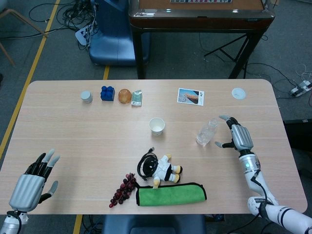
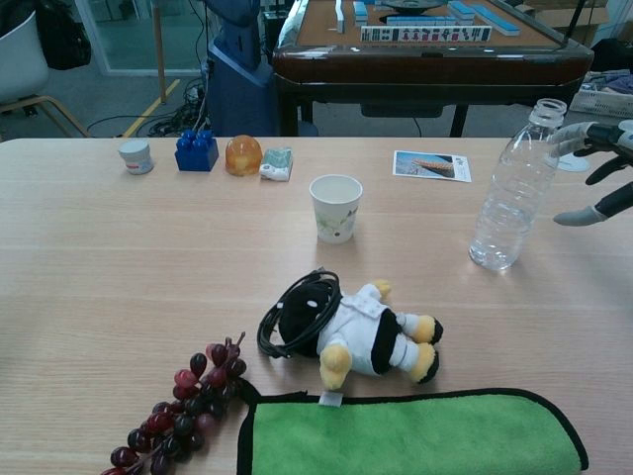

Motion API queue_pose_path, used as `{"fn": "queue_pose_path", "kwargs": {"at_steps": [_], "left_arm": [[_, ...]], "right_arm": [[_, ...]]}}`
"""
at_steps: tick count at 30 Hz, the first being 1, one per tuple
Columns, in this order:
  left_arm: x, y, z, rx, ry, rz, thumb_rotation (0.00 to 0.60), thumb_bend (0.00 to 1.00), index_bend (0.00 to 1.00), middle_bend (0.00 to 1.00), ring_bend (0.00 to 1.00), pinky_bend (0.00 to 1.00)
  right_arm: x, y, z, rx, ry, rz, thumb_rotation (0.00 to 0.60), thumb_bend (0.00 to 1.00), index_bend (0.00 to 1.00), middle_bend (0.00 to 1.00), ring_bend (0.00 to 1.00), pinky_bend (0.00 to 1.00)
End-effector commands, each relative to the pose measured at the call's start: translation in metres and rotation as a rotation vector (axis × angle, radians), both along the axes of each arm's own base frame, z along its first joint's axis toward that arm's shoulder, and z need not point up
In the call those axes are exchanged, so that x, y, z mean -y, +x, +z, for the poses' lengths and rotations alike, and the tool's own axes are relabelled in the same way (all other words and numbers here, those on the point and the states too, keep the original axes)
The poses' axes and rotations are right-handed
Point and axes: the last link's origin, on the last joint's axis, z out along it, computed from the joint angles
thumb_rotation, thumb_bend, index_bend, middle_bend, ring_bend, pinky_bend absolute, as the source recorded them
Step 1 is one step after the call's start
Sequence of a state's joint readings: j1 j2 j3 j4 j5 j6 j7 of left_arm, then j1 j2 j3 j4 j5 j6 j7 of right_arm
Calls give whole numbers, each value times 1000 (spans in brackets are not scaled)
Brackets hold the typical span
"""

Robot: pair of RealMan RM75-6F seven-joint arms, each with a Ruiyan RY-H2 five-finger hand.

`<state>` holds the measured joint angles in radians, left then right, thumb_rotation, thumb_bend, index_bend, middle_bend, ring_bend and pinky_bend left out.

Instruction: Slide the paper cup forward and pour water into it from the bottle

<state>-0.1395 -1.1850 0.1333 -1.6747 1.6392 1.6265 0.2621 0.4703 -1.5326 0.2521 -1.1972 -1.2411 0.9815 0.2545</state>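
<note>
Closest to the robot there's a green cloth (image 1: 170, 195) at the table's near edge, with a bunch of dark red grapes (image 1: 123, 189) just to its left and a little plush toy (image 1: 161, 169) lying right behind it. The left hand (image 1: 33, 181) hovers well above the near left corner, fingers spread, holding nothing, well away from everything else.

Further in, the right hand (image 1: 237, 136) is up beside the clear plastic bottle (image 1: 206, 132), fingers open and curved toward it. From the chest view the fingertips (image 2: 580, 135) look to be just off the bottle's neck, so it doesn't have a grip on it. The bottle stands upright with no cap on. The paper cup (image 1: 157, 126) is upright too, near the middle of the table (image 1: 58, 141), off to the bottle's left and apart from it.

Along the far edge: a small white jar (image 1: 86, 96), a blue block (image 1: 107, 93), an orange ball (image 1: 125, 96), a small packet (image 1: 136, 98), a photo card (image 1: 190, 96) and a white lid (image 1: 238, 93).
</note>
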Motion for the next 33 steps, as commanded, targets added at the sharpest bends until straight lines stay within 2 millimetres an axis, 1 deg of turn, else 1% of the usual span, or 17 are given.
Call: {"fn": "queue_pose_path", "kwargs": {"at_steps": [1,17,25,33], "left_arm": [[0,0,0,2,-2,1,600,358,70,11,40,229],[2,0,-3,0,-13,15,600,357,97,18,40,229],[2,-1,-3,-2,-15,21,600,358,120,19,40,229],[1,-3,-3,-3,-16,27,600,358,134,20,40,229]], "right_arm": [[3,3,-7,7,21,9,600,0,155,163,98,274],[15,4,-23,71,39,34,600,0,155,178,98,255],[20,4,-31,112,93,34,600,0,155,179,98,254],[23,6,-41,119,119,39,600,0,155,215,98,253]]}}
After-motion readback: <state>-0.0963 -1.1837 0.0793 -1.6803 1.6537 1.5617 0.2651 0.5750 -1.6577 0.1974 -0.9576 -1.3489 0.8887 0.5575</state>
